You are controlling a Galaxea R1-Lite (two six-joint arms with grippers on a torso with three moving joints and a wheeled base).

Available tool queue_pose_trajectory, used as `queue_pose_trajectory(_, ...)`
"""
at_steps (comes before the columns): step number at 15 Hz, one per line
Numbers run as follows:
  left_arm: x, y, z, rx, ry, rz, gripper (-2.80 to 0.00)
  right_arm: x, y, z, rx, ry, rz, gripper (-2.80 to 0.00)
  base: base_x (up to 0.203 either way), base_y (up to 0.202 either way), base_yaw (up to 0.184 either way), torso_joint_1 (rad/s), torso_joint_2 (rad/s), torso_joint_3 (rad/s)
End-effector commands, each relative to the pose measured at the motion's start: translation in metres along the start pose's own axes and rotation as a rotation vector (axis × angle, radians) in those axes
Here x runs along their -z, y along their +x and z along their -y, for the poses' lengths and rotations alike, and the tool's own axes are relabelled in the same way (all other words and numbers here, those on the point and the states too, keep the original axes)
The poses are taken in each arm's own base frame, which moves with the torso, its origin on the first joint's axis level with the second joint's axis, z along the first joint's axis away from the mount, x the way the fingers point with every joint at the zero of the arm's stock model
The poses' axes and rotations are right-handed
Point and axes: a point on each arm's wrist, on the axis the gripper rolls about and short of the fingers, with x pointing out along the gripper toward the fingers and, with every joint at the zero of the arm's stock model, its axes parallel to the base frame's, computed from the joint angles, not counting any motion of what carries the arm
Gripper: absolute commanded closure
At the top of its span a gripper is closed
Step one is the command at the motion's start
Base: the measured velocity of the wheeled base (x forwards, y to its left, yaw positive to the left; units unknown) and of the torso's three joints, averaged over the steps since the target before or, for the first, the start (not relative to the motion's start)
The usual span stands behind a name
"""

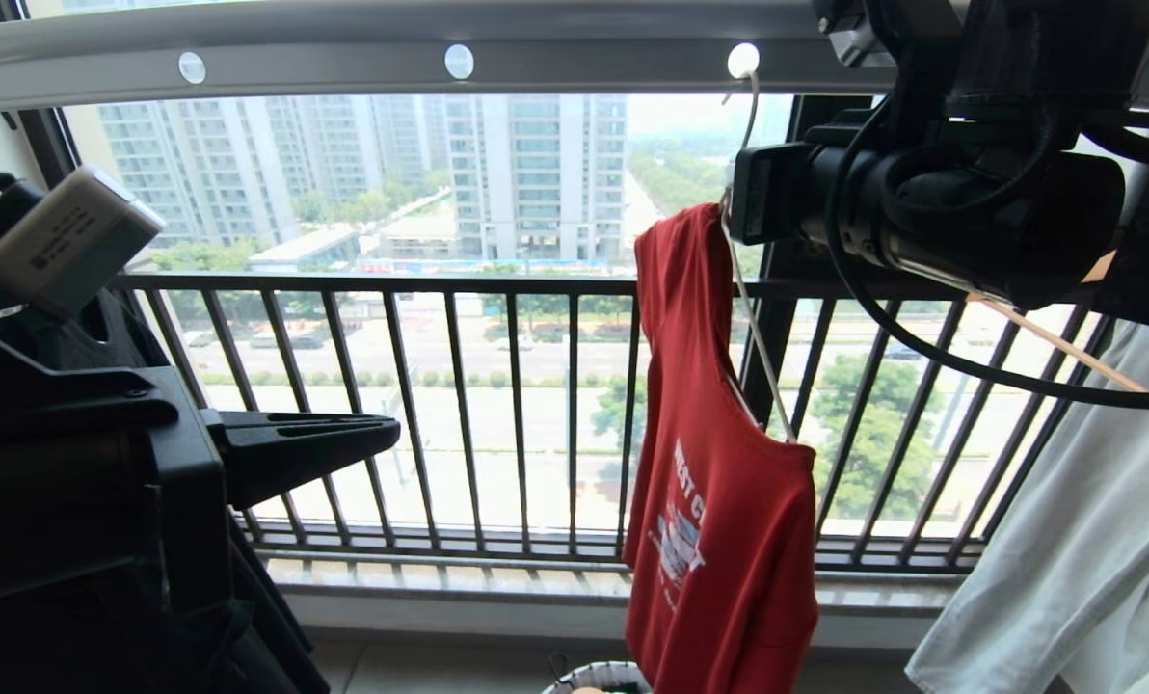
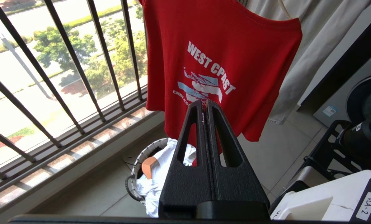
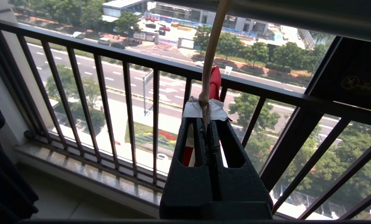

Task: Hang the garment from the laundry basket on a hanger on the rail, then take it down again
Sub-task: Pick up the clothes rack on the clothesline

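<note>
Up at the balcony window, the red garment (image 1: 719, 540) is hanging from the thin white hanger (image 1: 754, 318), whose long hook is sitting in one of the round holes of the grey rail (image 1: 555, 58) overhead. The shirt is draped lopsidedly, one shoulder riding high near the hook and the other low on the hanger's outer end, so the printed chest is slanting toward the floor.

The right gripper (image 3: 206, 124) is raised beside the hook, its jaws pressed together on the hanger's stem just above the collar; that hold, by the look of it, is there to turn the hanger while its hook stays in the rail. The left gripper (image 2: 206, 107) is waiting lower down, its jaws pressed together on nothing, pointing at the shirt's print without touching it.

Directly beneath the shirt, the laundry basket (image 2: 135, 169) is standing on the tiled floor (image 2: 95, 199), with white cloth and something orange inside it. A black railing (image 1: 497, 414) is guarding the window ledge, with apartment towers and a road beyond. A pale grey garment (image 1: 1076, 569) is hanging to the robot's right, a black garment (image 1: 247, 627) to its left.
</note>
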Motion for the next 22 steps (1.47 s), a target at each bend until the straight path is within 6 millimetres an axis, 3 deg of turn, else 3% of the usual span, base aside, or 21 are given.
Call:
queue_pose_trajectory(1, 0.008, 0.019, -0.002, 0.016, -0.009, -0.048, 0.0, -0.001, 0.006, -0.002, 0.004, 0.004, 0.007, 0.0, 0.0, 0.0, 0.0, 0.0, 0.0, 0.0)
queue_pose_trajectory(4, 0.014, 0.033, -0.003, 0.025, -0.001, -0.03, 0.0, 0.003, 0.012, 0.004, 0.021, 0.002, -0.002, 0.0, 0.0, 0.0, 0.0, 0.0, 0.0, 0.0)
queue_pose_trajectory(14, 0.013, 0.032, -0.003, 0.023, 0.002, -0.021, 0.0, 0.004, 0.012, 0.011, 0.041, -0.001, -0.011, 0.0, 0.0, 0.0, 0.0, 0.0, 0.0, 0.0)
queue_pose_trajectory(15, 0.013, 0.032, -0.003, 0.023, 0.002, -0.021, 0.0, 0.003, 0.011, 0.011, 0.043, -0.001, -0.01, -2.8, 0.0, 0.0, 0.0, 0.0, 0.0, 0.0)
queue_pose_trajectory(22, 0.012, 0.029, -0.003, 0.023, 0.006, -0.013, 0.0, 0.003, 0.006, 0.012, 0.043, -0.003, -0.007, -2.8, 0.0, 0.0, 0.0, 0.0, 0.0, 0.0)
